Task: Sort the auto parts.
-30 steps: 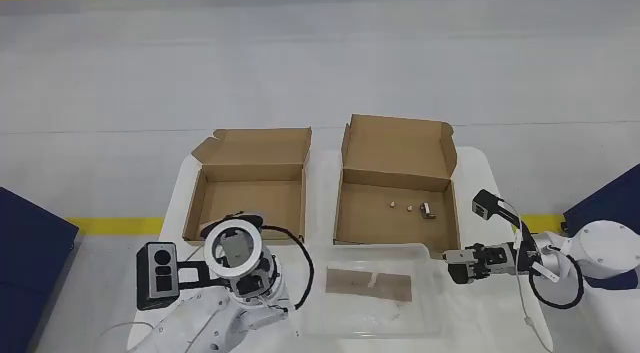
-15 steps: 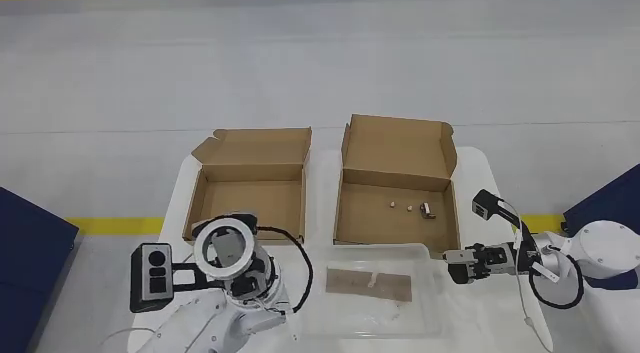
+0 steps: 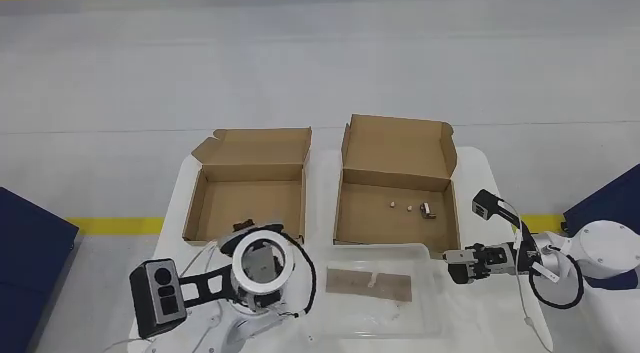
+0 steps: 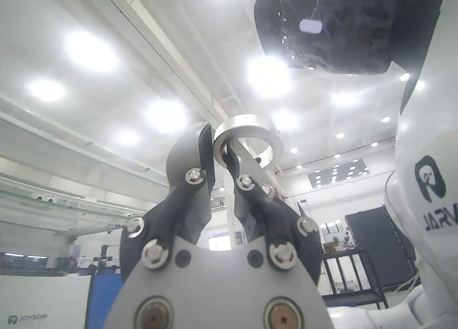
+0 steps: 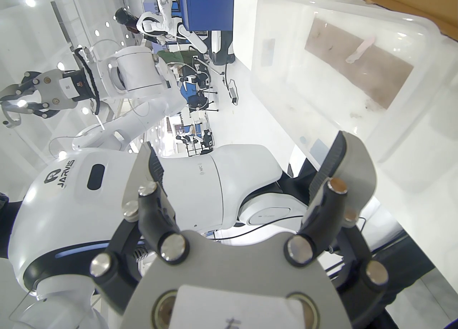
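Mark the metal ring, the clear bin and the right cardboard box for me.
metal ring (image 4: 274,150): left wrist view, outer band.
clear bin (image 3: 345,315): top view, bare floor.
right cardboard box (image 3: 375,228): top view, bare floor.

Table (image 3: 322,203): white, rounded corners.
Yellow stripe (image 3: 110,224): on the floor, off the table's left edge.
Blue panels (image 3: 30,243): on the floor, flanking the table.

One desk (image 3: 472,185). Two open cardboard boxes: the left box (image 3: 245,208) and the right box (image 3: 380,225). Three small parts (image 3: 394,204) (image 3: 410,208) (image 3: 427,210) — all in the right box. One clear tub (image 3: 380,246), one brown sheet (image 3: 368,282), one metal ring (image 4: 243,122). Two tools — the left tool (image 4: 215,146) and the right tool (image 5: 246,146).
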### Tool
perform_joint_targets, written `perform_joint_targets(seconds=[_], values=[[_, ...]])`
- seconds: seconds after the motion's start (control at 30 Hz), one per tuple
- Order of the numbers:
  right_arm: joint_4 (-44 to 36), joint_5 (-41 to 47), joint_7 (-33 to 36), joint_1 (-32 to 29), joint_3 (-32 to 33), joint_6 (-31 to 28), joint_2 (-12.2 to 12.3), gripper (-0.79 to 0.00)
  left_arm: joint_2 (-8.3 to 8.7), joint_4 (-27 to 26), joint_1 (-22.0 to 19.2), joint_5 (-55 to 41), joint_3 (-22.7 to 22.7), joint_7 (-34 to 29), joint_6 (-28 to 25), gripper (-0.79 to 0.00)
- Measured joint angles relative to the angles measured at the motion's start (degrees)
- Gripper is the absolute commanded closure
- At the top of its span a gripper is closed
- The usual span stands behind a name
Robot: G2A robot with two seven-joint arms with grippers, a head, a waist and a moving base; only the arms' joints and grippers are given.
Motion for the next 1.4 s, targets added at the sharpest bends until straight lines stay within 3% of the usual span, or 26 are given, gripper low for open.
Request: perform_joint_targets(seconds=[0.27, 0.87, 1.4], values=[[0.0, 0.0, 0.0, 0.0, 0.0, 0.0, 0.0, -0.785, -1.62, -0.8, 0.6, -5.5, -0.4, 4.0, -5.9, 0.000], [0.0, 0.0, 0.0, 0.0, 0.0, 0.0, 0.0, -0.785, -3.59, -0.8, 3.1, 0.2, -3.9, -1.8, -3.5, 0.000], [0.0, 0.0, 0.0, 0.0, 0.0, 0.0, 0.0, -0.785, -3.60, -0.8, 3.1, 0.2, -3.9, -1.9, -3.5, 0.000]])
